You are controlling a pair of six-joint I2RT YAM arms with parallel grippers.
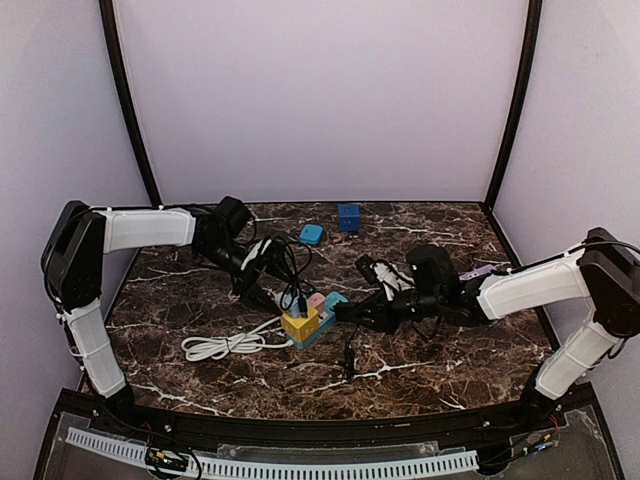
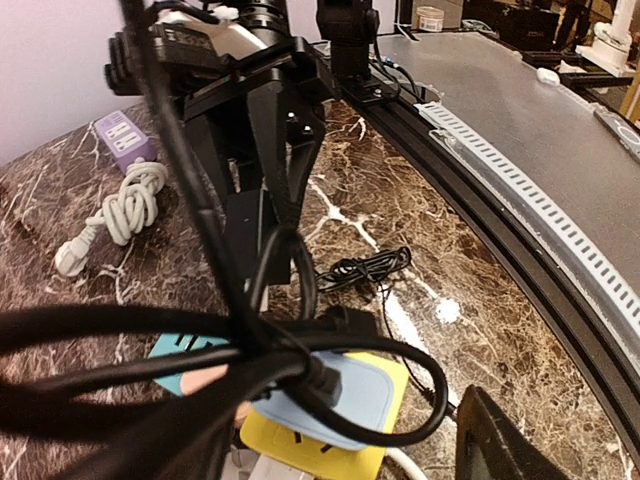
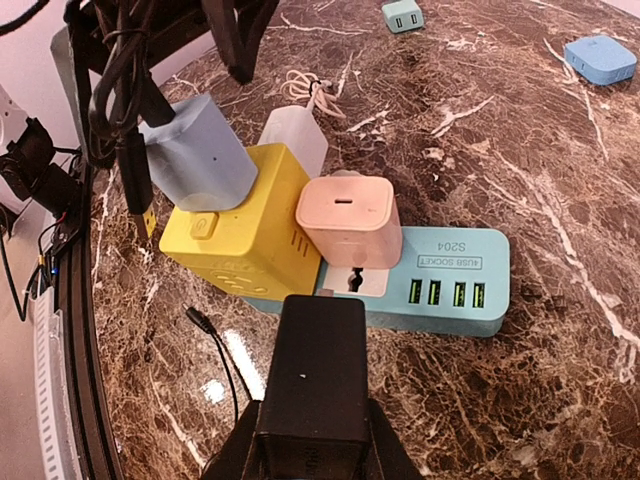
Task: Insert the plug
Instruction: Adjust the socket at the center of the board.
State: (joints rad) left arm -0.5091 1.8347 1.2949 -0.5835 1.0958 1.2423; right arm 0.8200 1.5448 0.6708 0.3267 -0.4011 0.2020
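Observation:
A black plug block [image 3: 320, 360] sits in my right gripper [image 3: 315, 445], which is shut on it. It hangs just in front of the teal power strip [image 3: 455, 285], close to the strip's free socket [image 3: 352, 280]. On the strip stand a pink charger [image 3: 350, 215] and a yellow cube adapter [image 3: 245, 230] carrying a grey-blue plug [image 3: 195, 150]. My left gripper [image 1: 278, 297] hovers over the yellow cube [image 2: 330, 440], open. One of its fingers [image 2: 500, 445] stands apart from the grey-blue plug [image 2: 355, 395]; black cables hide the other.
A coiled white cable [image 1: 225, 346] lies left of the strip, and a thin black lead [image 1: 349, 360] lies in front of it. A blue cube [image 1: 348, 217] and a light blue adapter [image 1: 311, 234] rest at the back. A purple block [image 1: 478, 271] sits by the right arm.

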